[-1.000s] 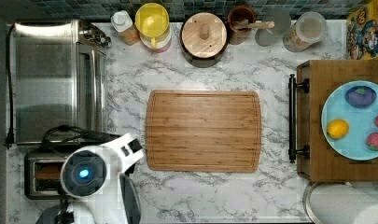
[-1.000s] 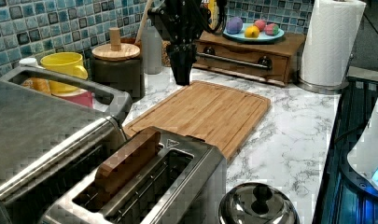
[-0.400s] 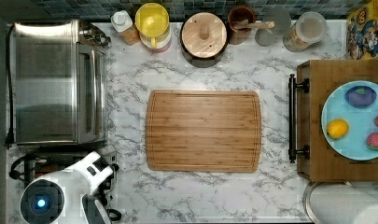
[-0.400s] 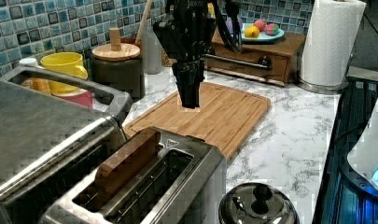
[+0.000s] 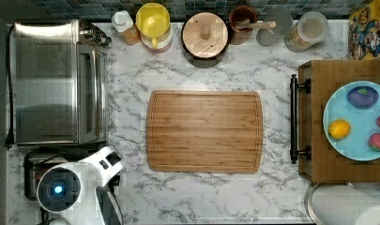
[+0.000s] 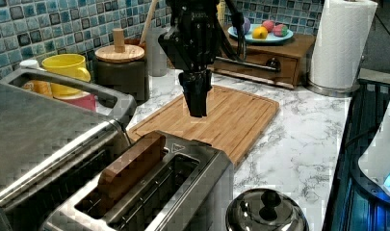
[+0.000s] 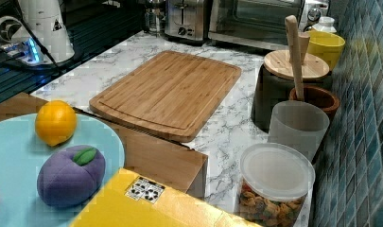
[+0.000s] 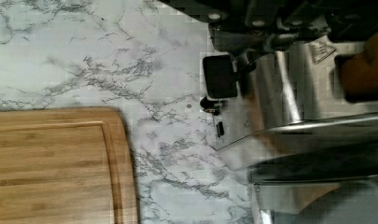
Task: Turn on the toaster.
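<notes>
The toaster (image 6: 149, 192) is a small brushed-steel box in the left view's foreground, with a brown slice standing in one of its two top slots. It also stands far back in the right view (image 7: 186, 20). In the wrist view its steel body (image 8: 289, 79) carries a black lever knob (image 8: 219, 76) on the end face. My black gripper (image 6: 198, 111) hangs shut with nothing in it. It is just beyond the toaster's end, above the counter short of the cutting board (image 6: 231, 115). In the top view my white arm (image 5: 61, 188) covers most of the toaster.
A large steel toaster oven (image 5: 56, 82) stands beside the toaster. A round shiny kettle (image 6: 265, 214) sits on its other side. Jars, a yellow cup (image 5: 153, 21) and a wooden lid line the back wall. A wooden drawer box (image 5: 319, 122) carries a blue fruit plate.
In the left view my gripper has come down and nearer to the toaster. In the top view the arm has swung over the toaster's corner of the counter.
</notes>
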You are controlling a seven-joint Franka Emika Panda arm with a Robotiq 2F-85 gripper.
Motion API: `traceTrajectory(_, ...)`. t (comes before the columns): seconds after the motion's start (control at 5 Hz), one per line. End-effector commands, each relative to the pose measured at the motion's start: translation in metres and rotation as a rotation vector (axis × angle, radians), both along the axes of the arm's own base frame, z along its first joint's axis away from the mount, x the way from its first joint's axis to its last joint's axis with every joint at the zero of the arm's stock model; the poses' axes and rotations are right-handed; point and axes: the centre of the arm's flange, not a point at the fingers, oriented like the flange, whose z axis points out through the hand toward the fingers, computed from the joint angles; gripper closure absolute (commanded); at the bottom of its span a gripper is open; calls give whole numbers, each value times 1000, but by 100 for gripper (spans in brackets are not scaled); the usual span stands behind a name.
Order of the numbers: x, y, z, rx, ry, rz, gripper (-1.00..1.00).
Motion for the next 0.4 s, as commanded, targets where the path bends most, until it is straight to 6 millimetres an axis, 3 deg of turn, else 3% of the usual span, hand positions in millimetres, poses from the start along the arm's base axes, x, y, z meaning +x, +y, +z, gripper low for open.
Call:
traceTrajectory(0.2,-10,-7,-33,45,21,3,100)
traceTrajectory(0.4,-9,-4,-38,62,40,15,100)
